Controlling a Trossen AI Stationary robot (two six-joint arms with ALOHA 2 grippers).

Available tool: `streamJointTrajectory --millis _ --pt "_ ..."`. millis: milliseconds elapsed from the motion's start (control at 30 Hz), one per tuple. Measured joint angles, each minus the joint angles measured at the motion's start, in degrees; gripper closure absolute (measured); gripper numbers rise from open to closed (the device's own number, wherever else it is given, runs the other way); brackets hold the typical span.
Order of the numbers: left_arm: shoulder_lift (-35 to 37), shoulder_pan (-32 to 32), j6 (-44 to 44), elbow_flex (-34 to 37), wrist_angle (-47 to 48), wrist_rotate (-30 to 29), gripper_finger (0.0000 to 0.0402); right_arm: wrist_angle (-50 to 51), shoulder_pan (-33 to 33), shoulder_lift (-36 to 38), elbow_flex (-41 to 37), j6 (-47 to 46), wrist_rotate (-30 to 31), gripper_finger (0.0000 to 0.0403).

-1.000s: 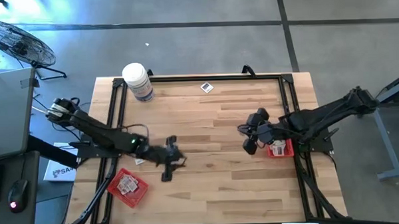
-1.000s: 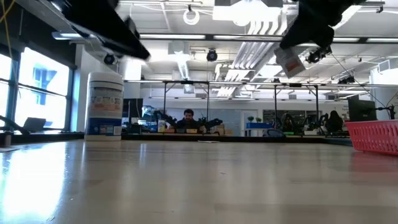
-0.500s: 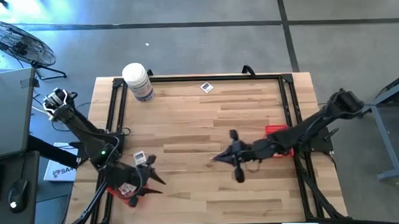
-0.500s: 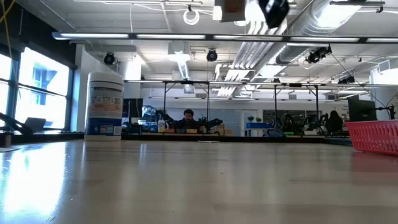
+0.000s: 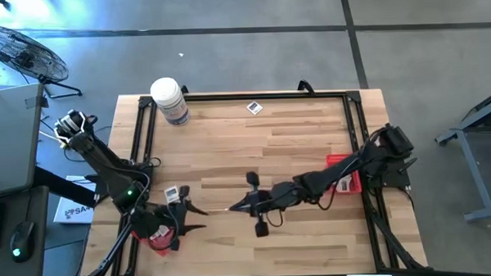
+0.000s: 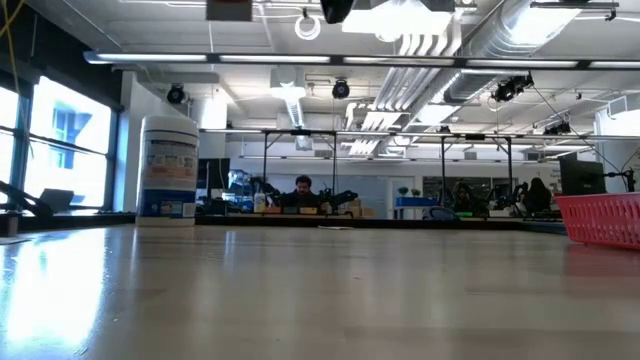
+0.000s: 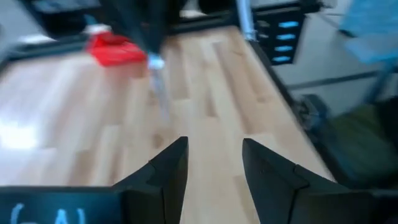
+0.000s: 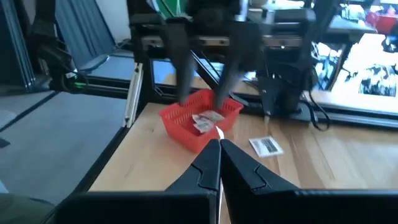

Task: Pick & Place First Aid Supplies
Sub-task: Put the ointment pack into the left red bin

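Note:
My right gripper reaches across the table's middle toward the left, shut on a small white packet. My left gripper is held open to the right of the left red tray, which holds several packets. The left gripper's fingers have nothing between them. One loose packet lies flat on the wood beside that tray. Another packet lies near the far edge. My right gripper pinches the packet between its two fingertips. Only a thin white edge shows past them, so I cannot tell which part of the packet they are on. The fingers lie almost level and point toward the table's left. The packet is lifted clear of the table.
A large white jar stands at the far left corner. A second red tray sits at the right edge under the right arm. A black frame rims the table. A person sits far off in the room behind.
My right gripper has swung from above the right tray toward the table's left, tipping nearly level, still shut on the packet. My left gripper has gone from the table's middle toward the near left corner and is still moving, to the right of the left tray, still open.

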State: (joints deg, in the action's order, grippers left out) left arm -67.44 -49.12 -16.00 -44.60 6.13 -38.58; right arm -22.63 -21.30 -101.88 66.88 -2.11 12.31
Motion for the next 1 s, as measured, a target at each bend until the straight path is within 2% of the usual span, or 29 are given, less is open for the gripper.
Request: streamJointTrajectory --millis 100,167,433,567,833,1000 --pt "-0.6 0.4 1.0 0.0 -0.8 -4.8 0.0252 0.0 0.0 -1.2 2.0 1.9 -0.6 0.0403" --pt "-1.4 1.5 1.5 0.0 -1.8 -5.7 0.0252 0.1 0.0 -1.3 2.3 2.5 -0.6 0.0403" --pt "-4.4 10.1 4.2 0.0 -9.9 0.3 0.0252 0.0 0.2 -1.3 2.4 3.7 1.0 0.0403" --pt "-4.9 13.6 4.2 0.0 -10.4 3.6 0.0252 0.5 0.2 -1.3 2.4 3.7 1.4 0.0403" --pt "-4.9 15.0 8.4 0.0 -14.2 8.2 0.0253 1.0 0.3 -1.3 2.4 3.7 1.4 0.0403" --pt "-4.9 15.0 8.4 0.0 -15.1 10.0 0.0293 1.2 0.3 -1.3 2.4 3.7 3.4 0.0403"
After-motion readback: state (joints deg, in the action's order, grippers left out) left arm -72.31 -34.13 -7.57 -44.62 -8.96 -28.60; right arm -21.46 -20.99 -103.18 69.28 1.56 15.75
